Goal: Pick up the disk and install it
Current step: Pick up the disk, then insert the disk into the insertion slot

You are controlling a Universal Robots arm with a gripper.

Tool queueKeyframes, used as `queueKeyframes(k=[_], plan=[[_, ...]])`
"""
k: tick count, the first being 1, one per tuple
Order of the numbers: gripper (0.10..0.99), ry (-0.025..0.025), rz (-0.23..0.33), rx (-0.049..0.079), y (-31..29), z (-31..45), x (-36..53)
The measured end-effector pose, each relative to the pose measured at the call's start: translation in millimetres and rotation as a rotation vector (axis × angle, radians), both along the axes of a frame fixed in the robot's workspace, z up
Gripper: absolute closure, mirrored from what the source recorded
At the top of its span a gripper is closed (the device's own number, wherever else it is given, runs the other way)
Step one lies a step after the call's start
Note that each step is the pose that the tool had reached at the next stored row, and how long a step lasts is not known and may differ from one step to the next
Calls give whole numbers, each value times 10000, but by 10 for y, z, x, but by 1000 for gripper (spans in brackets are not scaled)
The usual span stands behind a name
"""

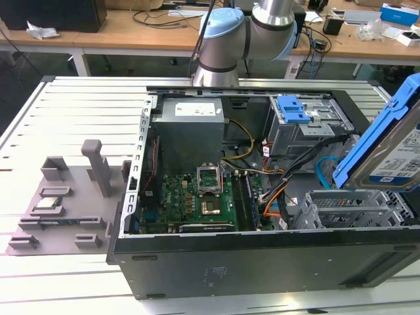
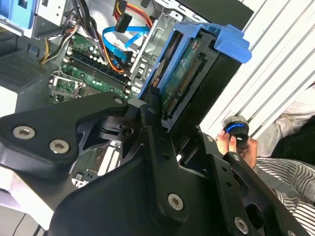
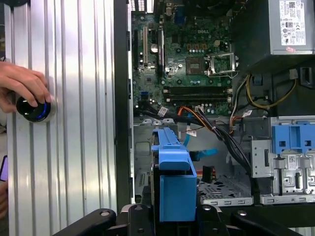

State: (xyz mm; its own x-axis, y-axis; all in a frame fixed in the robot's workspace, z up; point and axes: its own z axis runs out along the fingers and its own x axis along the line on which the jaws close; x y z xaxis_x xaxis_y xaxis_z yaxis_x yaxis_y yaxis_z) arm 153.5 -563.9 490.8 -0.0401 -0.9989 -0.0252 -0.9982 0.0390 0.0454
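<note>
Black case wall (image 1: 262, 262): nearest side of the open computer case, which lies on a slatted metal table (image 1: 79, 105).
Grey fixture tray (image 1: 65, 197): on the table at the exterior view's left of the case, with a small square chip (image 1: 49, 202) lying on it.
Empty drive cage (image 1: 348, 207): perforated grey metal in the near corner of the case, at the exterior view's right.
Disk (image 1: 394, 144): in the air just above that cage, steeply tilted, with blue rails along its sides and its labelled face showing.
Gripper (image 2: 172, 123): its black fingers (image 2: 147, 123) are clamped on the disk in the second wrist view.
Hand (image 3: 24, 86): a person's, resting on a black knob (image 3: 33, 109) with a blue ring, on the table beside the case.
Motherboard (image 1: 197, 197): green, on the case floor.
Power supply (image 1: 190, 125): grey box at the far side of the case.
Far cage (image 1: 293, 111): grey metal with a blue latch, at the exterior view's right of the power supply.
Arm (image 1: 230, 39): rises beyond the case's far wall.
</note>
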Motion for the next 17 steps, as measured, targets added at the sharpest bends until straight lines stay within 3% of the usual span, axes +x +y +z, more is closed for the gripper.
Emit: queueKeyframes(k=[17], plan=[[725,0,10,11,0,-24,-1]])
